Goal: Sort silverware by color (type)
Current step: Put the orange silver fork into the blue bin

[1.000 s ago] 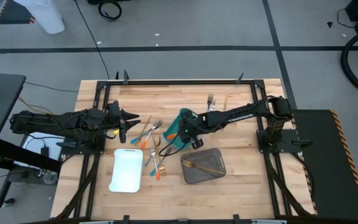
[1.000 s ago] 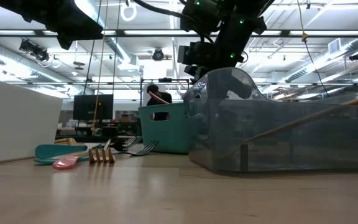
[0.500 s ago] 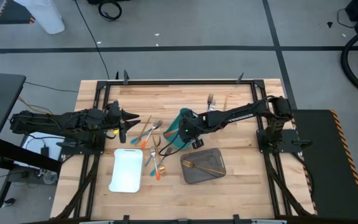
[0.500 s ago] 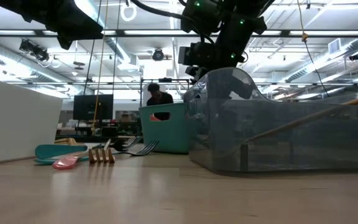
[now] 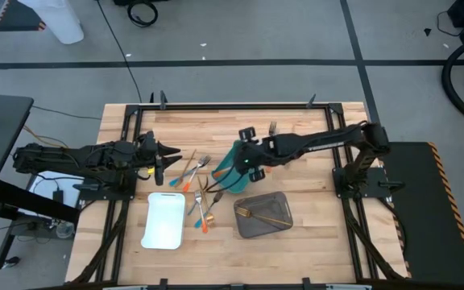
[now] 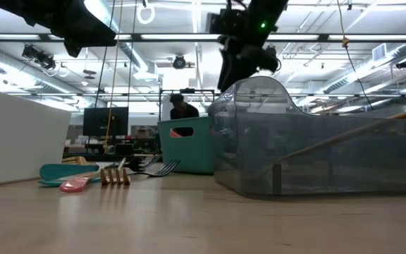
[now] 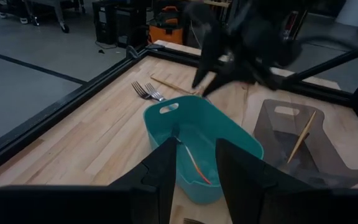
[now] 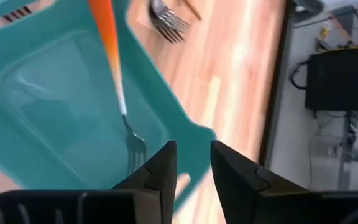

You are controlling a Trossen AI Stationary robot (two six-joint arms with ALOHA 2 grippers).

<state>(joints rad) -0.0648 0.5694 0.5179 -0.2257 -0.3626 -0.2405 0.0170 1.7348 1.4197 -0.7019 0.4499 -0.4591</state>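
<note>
— What has changed on the table (image 5: 312, 121)?
— The right arm has swung up and back. A second ago its right gripper (image 5: 249, 159) was down inside the teal tray (image 5: 225, 163); now it hangs above the tray's far edge.
— Carrying anything?
— No. In its wrist view the fingers stand slightly apart with nothing between them, and an orange-handled fork (image 8: 114, 74) lies on the tray floor below.
— So that fork is sorted?
— I'd judge so. The grey tray (image 5: 284, 221) already holds a gold utensil (image 5: 266, 218), and the white tray (image 5: 164, 220) looks bare.
— And the rest?
— Loose silverware (image 5: 196, 173) lies between the white and teal trays, with two forks (image 5: 273, 127) near the far edge.
— The other arm?
— The left gripper (image 5: 171, 153) waits at the table's left side, its fingers narrowly parted and empty
</note>
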